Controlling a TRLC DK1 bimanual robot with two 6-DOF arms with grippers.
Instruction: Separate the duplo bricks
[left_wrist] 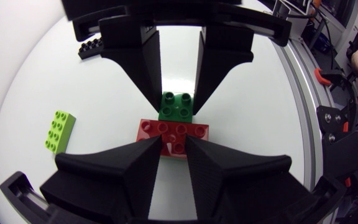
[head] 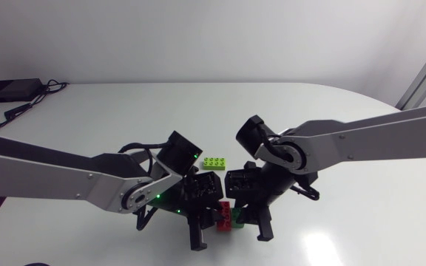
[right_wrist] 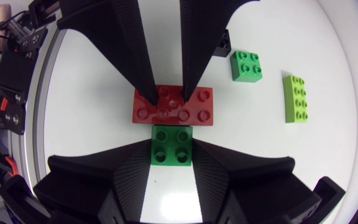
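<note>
**Head view:** you look down from a fixed point above the table (head: pixel 331 111), tilted toward its far edge, at moderate range.

**Left wrist view:** you sit close behind the left gripper (left_wrist: pixel 174 144), facing the right gripper (left_wrist: pixel 177 104).

**Right wrist view:** the opposite position, equally close, facing back.

All three views share the red brick (left_wrist: pixel 173 132) and the dark green brick (right_wrist: pixel 171 144).

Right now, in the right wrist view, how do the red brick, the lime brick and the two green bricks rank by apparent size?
1. red brick
2. nearer green brick, enlarged by sitting closest to the camera
3. lime brick and farther green brick: roughly alike, so unranked
</note>
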